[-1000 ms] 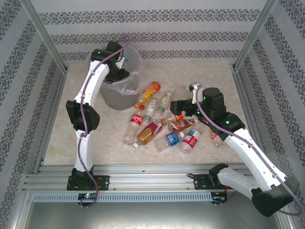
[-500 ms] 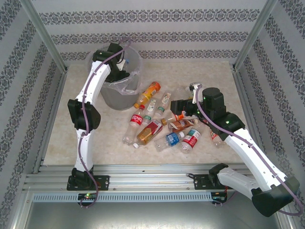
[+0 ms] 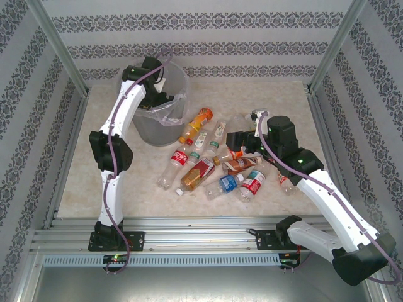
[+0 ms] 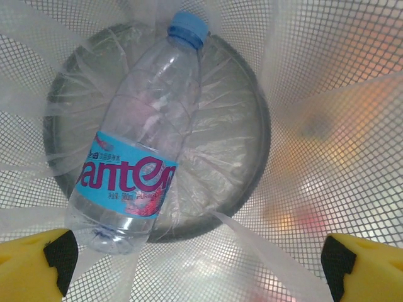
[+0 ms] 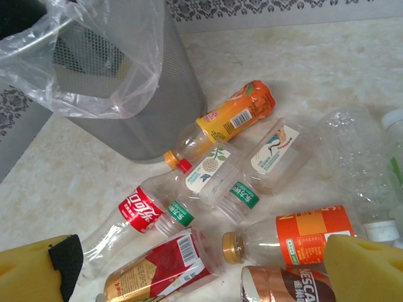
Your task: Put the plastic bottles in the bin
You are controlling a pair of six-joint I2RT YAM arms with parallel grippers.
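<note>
My left gripper [image 4: 198, 274] hangs open inside the bin [image 4: 315, 94], and its yellow fingers are wide apart. Below it a clear bottle with a blue label and blue cap [image 4: 141, 145] lies loose on the bin's floor. From above, the left gripper [image 3: 157, 94] is within the bin's rim [image 3: 179, 75]. My right gripper [image 5: 208, 270] is open just above the pile of plastic bottles [image 3: 208, 157] and grips nothing. Beneath it lie an orange-label bottle [image 5: 302, 236], a red-label cola bottle [image 5: 135, 211] and a red-and-gold one [image 5: 157, 270].
The bin's mesh wall [image 5: 157, 94] and its loose bag [image 5: 107, 56] stand just left of an orange juice bottle [image 5: 236, 116]. A crushed clear bottle [image 5: 359, 151] lies to the right. Aluminium posts and patterned walls enclose the table [image 3: 94, 170].
My left gripper's jaws have spread open inside the bin, and the blue-label bottle now lies free below them. The right arm has stayed over the pile.
</note>
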